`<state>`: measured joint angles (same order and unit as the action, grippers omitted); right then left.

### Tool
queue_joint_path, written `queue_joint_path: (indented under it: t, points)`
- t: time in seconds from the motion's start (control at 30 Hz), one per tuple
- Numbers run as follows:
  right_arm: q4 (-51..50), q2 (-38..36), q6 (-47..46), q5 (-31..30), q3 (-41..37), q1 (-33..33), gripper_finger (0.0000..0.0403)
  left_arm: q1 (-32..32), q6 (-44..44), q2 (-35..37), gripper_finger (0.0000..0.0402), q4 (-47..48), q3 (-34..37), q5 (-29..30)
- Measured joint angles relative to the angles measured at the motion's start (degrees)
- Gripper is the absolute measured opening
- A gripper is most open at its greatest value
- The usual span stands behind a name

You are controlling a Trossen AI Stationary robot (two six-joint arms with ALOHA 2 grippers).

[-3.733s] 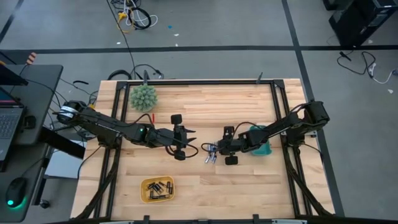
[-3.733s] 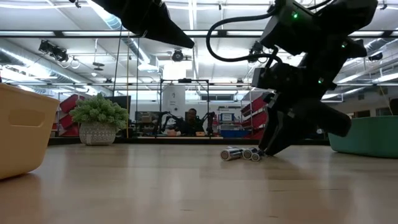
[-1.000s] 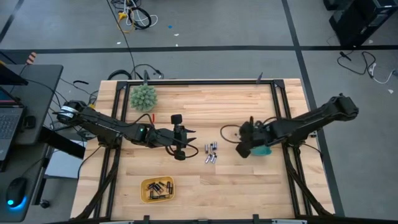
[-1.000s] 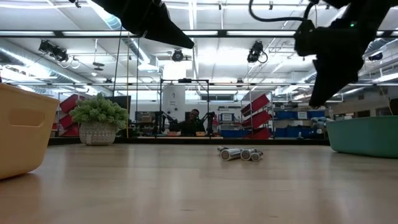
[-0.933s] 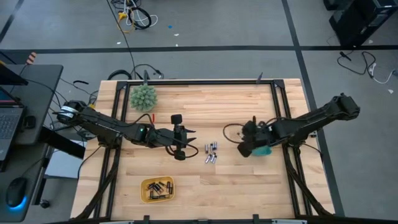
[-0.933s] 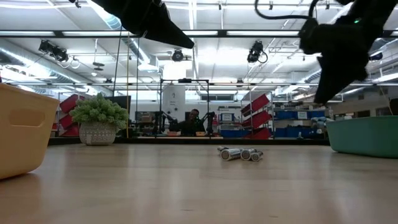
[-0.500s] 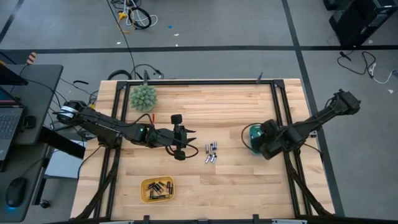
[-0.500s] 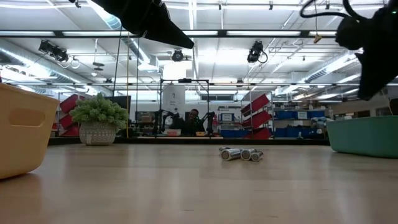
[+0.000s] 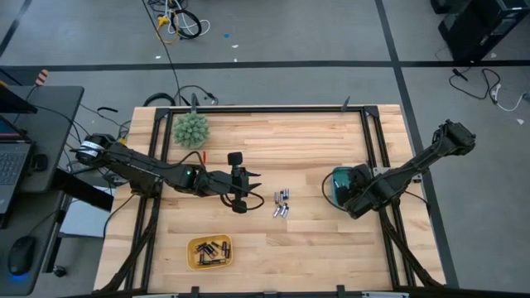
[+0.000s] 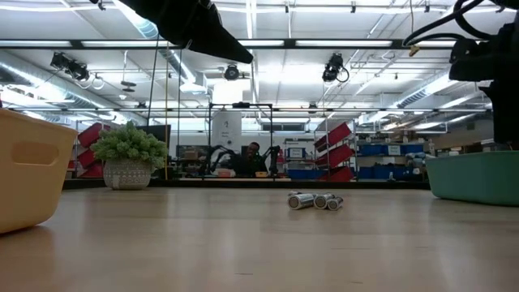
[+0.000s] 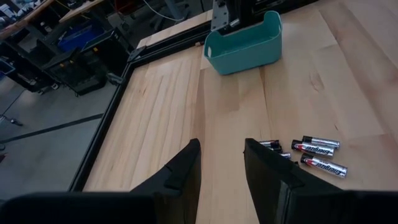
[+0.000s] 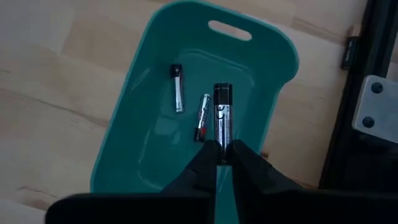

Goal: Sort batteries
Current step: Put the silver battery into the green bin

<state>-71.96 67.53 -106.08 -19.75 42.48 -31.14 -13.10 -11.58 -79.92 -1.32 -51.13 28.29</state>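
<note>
Hovering right over the teal bin is the right pincer, fingers nearly pressed together and pinching the tail end of a black-and-silver battery. That one sticks straight out from the fingertips, above the inside of the bin. Down on the bin floor are two more batteries, lying loose near each other, one thin and silvery, the other with red on it. The bin itself sits by the right edge of the counter, close to the black frame rail.

Left pincer is parked out over the middle of the counter with its fingers clearly spread and nothing between them. Just beside it, toward the teal bin, there's a little loose pile of batteries lying flat on the wood, mostly silvery ones, a few touching each other.

Further out, a yellow bin near the front edge on the left side has a bunch of dark batteries in it. A potted green plant sits at the far left corner, well apart from everything else.
</note>
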Motion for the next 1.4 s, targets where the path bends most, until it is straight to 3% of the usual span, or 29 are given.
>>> queue_joint_path:
  t: [0.5, 0.77, 1.07, 1.4]
  points:
    - [0.31, 0.09, 1.28, 0.41, 0.55, 0.00, 0.0055, 0.00, 0.26, 0.00, 0.0119, 0.00, 0.00, 0.00]
    - [1.58, 0.09, 7.92, -7.00, 5.07, 0.02, 0.0053, 0.00, 0.29, 0.00, 0.0119, 0.00, 0.00, 0.00]
    - [19.99, 0.09, 30.23, -14.00, 5.75, 3.88, 0.0052, -0.01, 0.33, 0.00, 0.0119, -0.01, 0.00, 0.00]
    - [43.91, 2.77, 61.96, -14.32, 5.75, 10.51, 0.0052, 0.00, 1.43, 0.00, 0.0119, 0.00, 0.00, 0.00]
